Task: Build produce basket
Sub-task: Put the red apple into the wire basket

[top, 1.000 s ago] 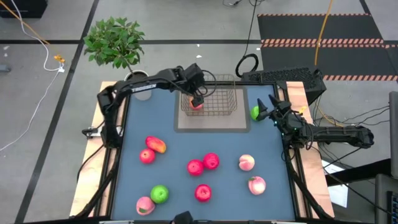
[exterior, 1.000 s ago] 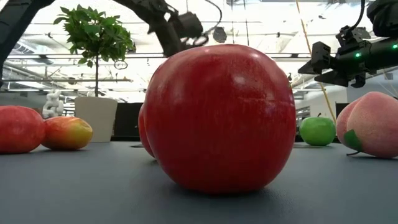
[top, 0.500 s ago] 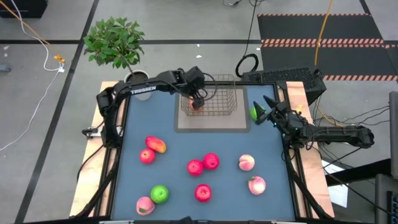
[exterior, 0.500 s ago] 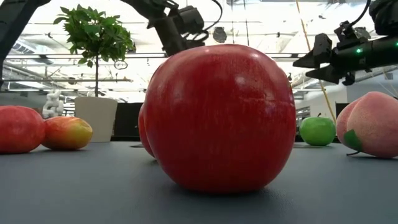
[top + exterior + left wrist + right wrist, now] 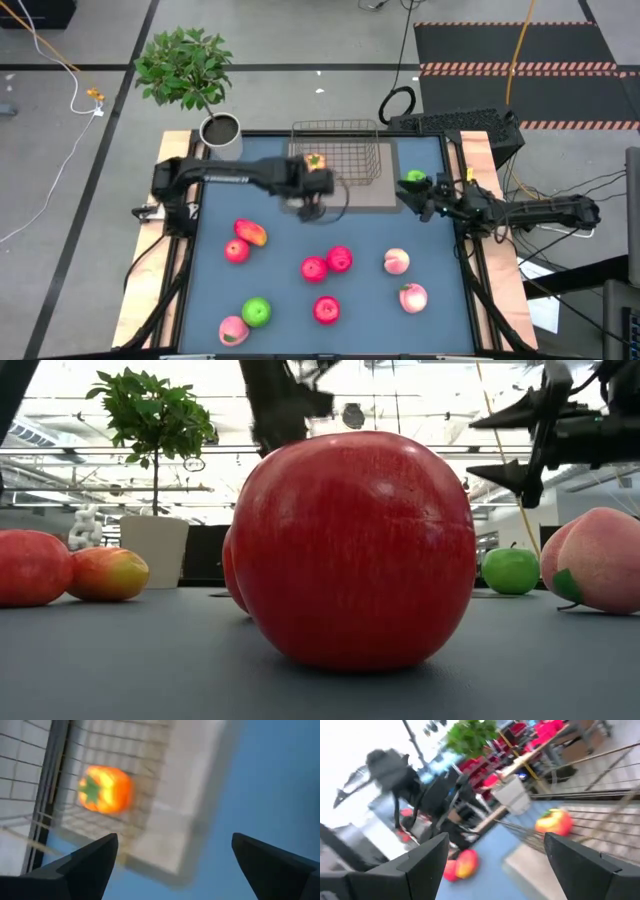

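From above, the wire basket point(image 5: 337, 160) stands at the far middle of the blue table point(image 5: 430, 320), on a grey mat point(image 5: 370, 200). One orange-yellow fruit point(image 5: 315, 160) lies inside it, near its left wall. The left gripper point(image 5: 308, 207) hangs just in front of the basket's left front corner, over the mat's edge, its fingers spread and nothing between them. The right gripper point(image 5: 418, 195) sits to the basket's right, open and empty, with a green apple point(image 5: 412, 178) just beyond its tips. The other produce is scattered over the near half of the table: a red-yellow fruit point(image 5: 251, 232), red apples point(image 5: 326, 309), peaches point(image 5: 413, 297) and a second green apple point(image 5: 256, 312). No lettering on the left arm can be read here.

At table height, a big red apple point(image 5: 355, 550) fills the middle; the right gripper point(image 5: 505, 447) shows at upper right with its two fingers well apart, above the green apple point(image 5: 510, 570).

The left wrist view looks past its own wide-spread fingers point(image 5: 90, 862) at the basket point(image 5: 100, 795) holding the orange-yellow fruit point(image 5: 105, 789); nothing is held.

The right wrist view shows its fingers point(image 5: 580, 862) apart and empty, the basket's wires point(image 5: 600, 815) and the orange-yellow fruit point(image 5: 553, 821) ahead. No writing is legible.
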Tool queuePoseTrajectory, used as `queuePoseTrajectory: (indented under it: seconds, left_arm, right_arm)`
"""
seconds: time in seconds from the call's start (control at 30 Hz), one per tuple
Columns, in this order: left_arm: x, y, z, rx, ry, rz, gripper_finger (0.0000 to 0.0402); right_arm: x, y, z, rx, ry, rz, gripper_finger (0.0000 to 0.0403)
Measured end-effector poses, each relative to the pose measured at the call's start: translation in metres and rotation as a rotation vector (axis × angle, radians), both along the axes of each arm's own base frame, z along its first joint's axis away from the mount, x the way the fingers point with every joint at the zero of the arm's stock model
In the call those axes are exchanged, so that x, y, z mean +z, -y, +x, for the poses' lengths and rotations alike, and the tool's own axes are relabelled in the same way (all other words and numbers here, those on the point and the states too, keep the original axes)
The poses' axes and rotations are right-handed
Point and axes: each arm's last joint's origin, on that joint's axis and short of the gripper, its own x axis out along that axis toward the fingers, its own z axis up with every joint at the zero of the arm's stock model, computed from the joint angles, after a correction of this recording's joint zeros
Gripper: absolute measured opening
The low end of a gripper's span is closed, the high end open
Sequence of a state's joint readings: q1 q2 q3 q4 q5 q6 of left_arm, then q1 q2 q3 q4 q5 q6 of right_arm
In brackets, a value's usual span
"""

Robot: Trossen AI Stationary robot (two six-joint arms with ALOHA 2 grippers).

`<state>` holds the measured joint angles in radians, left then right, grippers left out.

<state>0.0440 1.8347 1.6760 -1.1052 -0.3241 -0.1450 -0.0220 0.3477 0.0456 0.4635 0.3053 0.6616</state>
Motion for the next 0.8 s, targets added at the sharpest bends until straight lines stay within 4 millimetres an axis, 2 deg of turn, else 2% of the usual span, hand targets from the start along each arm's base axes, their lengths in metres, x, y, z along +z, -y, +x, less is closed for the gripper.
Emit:
queuePoseTrajectory:
  seconds: [0.2,0.33,0.47,0.6,0.7,0.8]
  left_arm:
    - [0.033,0.052,-0.038,-0.006,-0.001,-0.033,0.039]
    - [0.042,0.078,-0.046,-0.08,0.142,-0.06,0.039]
    - [0.025,0.098,-0.03,-0.216,0.321,-0.122,0.039]
    - [0.0,0.108,-0.005,-0.351,0.484,-0.269,0.039]
    - [-0.021,0.107,0.006,-0.385,0.461,-0.259,0.039]
    - [-0.025,0.102,0.012,-0.384,0.462,-0.242,0.039]
  right_arm:
    - [0.011,-0.004,-0.002,0.03,0.112,-0.007,0.032]
    - [0.021,-0.004,-0.004,0.007,0.175,-0.098,0.032]
    - [0.035,-0.002,-0.006,-0.048,0.188,-0.231,0.032]
    - [0.029,0.003,-0.005,-0.182,0.089,-0.265,0.032]
    - [0.023,0.005,-0.003,-0.225,0.015,-0.248,0.032]
    - [0.022,0.007,-0.003,-0.236,0.009,-0.247,0.032]
